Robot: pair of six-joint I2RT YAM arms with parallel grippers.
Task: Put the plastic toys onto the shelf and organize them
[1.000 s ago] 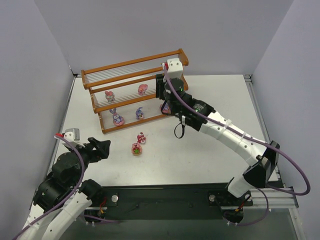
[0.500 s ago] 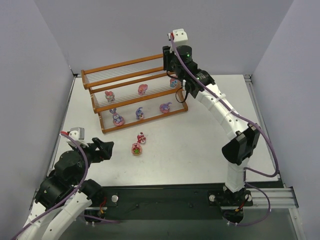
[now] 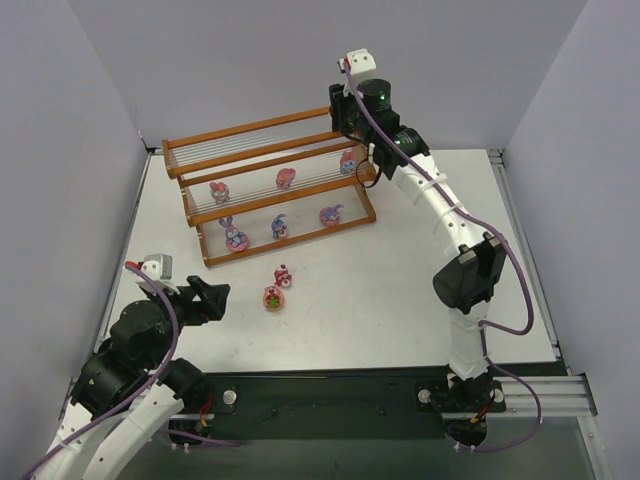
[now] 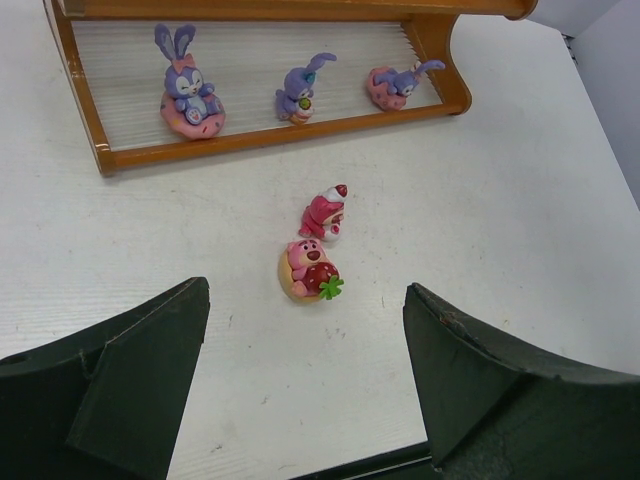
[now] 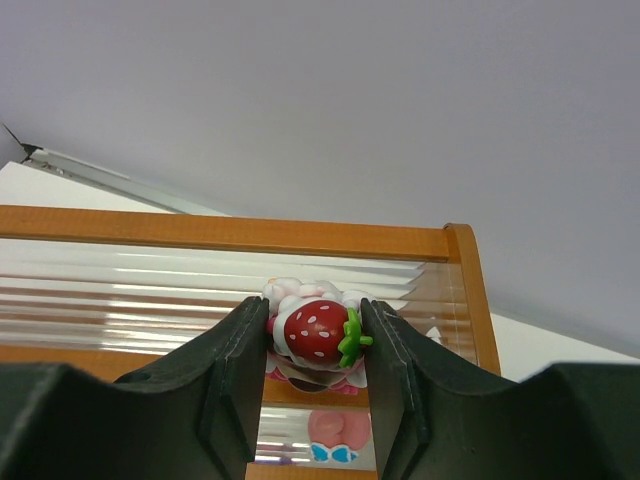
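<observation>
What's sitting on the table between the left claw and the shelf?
Two toys, seen in the left wrist view: a pink bear figurine with a strawberry and, just beyond it, a red-and-pink figurine.

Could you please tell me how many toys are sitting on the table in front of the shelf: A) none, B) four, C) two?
C: only a pink-and-red figurine and a pink bear with a strawberry sit on the table in front of the shelf.
</observation>
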